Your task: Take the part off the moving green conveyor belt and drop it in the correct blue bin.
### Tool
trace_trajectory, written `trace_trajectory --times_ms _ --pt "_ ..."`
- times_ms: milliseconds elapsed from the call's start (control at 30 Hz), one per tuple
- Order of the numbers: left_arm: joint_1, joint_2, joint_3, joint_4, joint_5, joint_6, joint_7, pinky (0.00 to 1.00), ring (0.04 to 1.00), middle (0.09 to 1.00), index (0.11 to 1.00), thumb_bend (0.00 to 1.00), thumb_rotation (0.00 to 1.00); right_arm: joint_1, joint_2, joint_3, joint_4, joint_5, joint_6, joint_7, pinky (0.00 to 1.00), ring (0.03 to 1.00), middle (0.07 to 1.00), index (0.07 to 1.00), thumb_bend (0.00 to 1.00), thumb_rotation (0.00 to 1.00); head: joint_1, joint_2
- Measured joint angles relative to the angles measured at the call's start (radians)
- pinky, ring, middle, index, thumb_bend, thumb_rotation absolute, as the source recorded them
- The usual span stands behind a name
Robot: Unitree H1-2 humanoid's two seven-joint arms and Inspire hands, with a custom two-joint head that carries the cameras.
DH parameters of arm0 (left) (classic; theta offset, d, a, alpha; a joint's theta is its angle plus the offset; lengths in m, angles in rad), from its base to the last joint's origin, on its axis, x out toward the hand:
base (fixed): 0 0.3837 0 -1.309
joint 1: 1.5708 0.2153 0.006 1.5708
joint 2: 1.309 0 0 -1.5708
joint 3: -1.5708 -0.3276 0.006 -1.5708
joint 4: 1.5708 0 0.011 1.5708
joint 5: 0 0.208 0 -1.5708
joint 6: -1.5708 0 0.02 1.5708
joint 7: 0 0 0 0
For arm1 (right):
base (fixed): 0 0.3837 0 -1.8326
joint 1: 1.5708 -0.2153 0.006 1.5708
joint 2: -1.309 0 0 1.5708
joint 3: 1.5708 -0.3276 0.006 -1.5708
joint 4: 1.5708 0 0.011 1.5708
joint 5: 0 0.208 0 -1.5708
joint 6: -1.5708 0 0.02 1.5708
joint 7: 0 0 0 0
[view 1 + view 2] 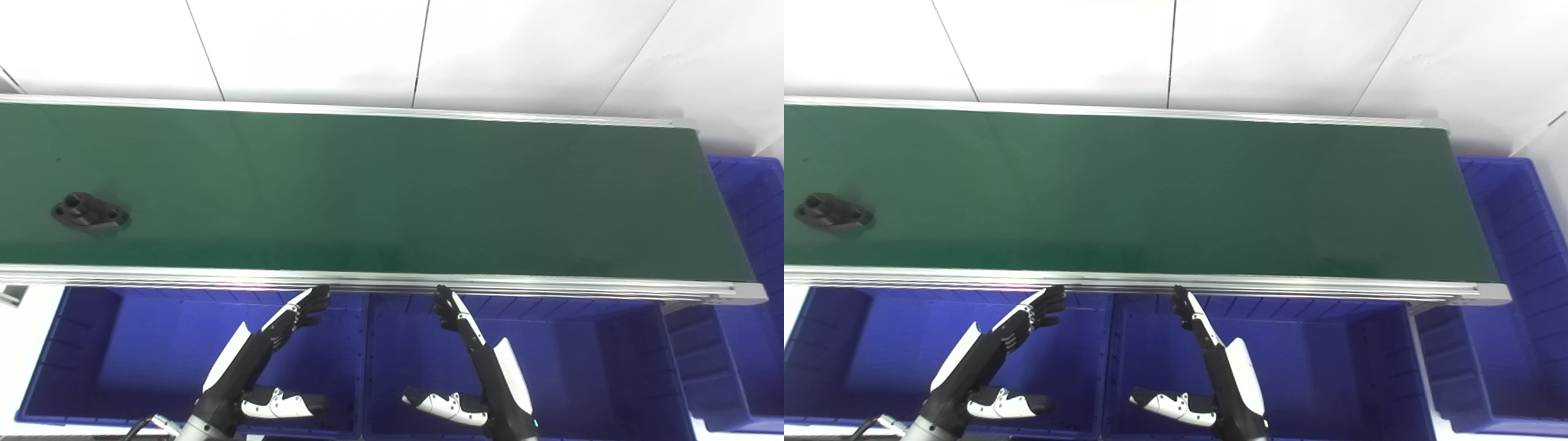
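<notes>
The left hand (263, 361) and right hand (484, 361) are both raised, palms facing each other. Each holds nothing, fingers extended forward and thumbs pointing inward.

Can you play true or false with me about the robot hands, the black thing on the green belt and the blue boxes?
1. The black part lies on the green conveyor belt, far over on its left side. True.
2. The left hand is holding the black part. False: it is open and holds nothing, in front of the belt over a blue bin.
3. The right hand is open too. True.
4. The black part is already in a blue bin. False: it is on the belt.
5. Another blue bin stands at the belt's right end. True.
</notes>
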Motion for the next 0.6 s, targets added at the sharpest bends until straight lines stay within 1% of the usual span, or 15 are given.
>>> trace_trajectory --times_ms 233,333,467,600 --pt "0.002 0.012 0.02 0.024 -0.039 0.0 -0.001 0.85 0.9 0.922 0.914 0.77 0.51 0.0 0.004 0.0 0.0 -0.002 0.0 0.0 0.83 0.879 0.906 0.963 0.84 0.58 0.0 0.002" --pt "0.003 0.012 0.024 0.024 -0.04 0.0 -0.001 0.85 0.899 0.923 0.916 0.76 0.51 0.0 0.005 0.0 0.0 -0.002 0.0 0.0 0.82 0.873 0.904 0.96 0.84 0.58 -0.002 0.003" --pt "0.003 0.012 0.025 0.024 -0.039 0.0 -0.001 0.85 0.9 0.923 0.916 0.76 0.51 0.0 0.006 0.0 0.0 -0.005 0.0 -0.001 0.83 0.881 0.91 0.965 0.84 0.6 -0.002 0.003" --pt "0.004 0.012 0.026 0.024 -0.038 0.0 -0.001 0.86 0.9 0.92 0.913 0.76 0.51 0.0 0.008 0.0 0.0 -0.004 0.0 -0.001 0.83 0.877 0.906 0.964 0.84 0.58 -0.002 0.003"
